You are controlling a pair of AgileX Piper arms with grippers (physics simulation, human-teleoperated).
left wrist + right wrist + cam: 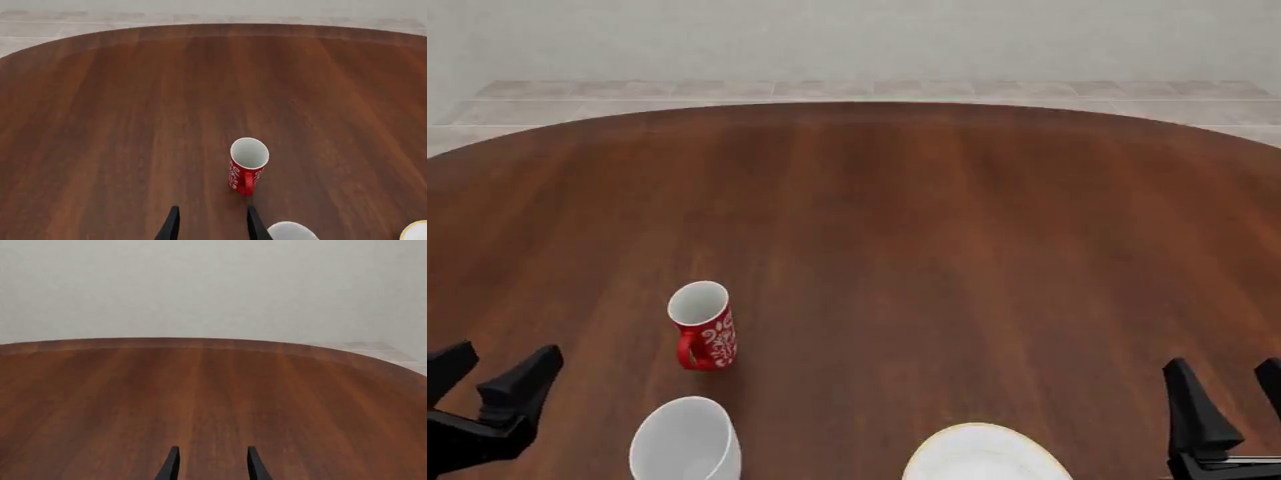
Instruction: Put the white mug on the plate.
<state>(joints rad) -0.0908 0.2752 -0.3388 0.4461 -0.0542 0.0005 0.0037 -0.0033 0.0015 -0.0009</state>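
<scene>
The white mug (687, 440) stands upright near the table's front edge, left of centre; only its rim (291, 231) shows in the left wrist view. The plate (985, 455), white with a thin gold rim, lies at the front edge right of centre, partly cut off, and a sliver of the plate (416, 232) shows in the left wrist view. My left gripper (487, 375) is open at the front left, left of the white mug and apart from it. My right gripper (1228, 395) is open at the front right, right of the plate. Both hold nothing.
A smaller red mug (703, 326) with white patterns stands upright just behind the white mug, also seen as the red mug (247, 165) ahead of the left fingers. The dark wooden table (934, 230) has a curved far edge, with pale floor and wall beyond.
</scene>
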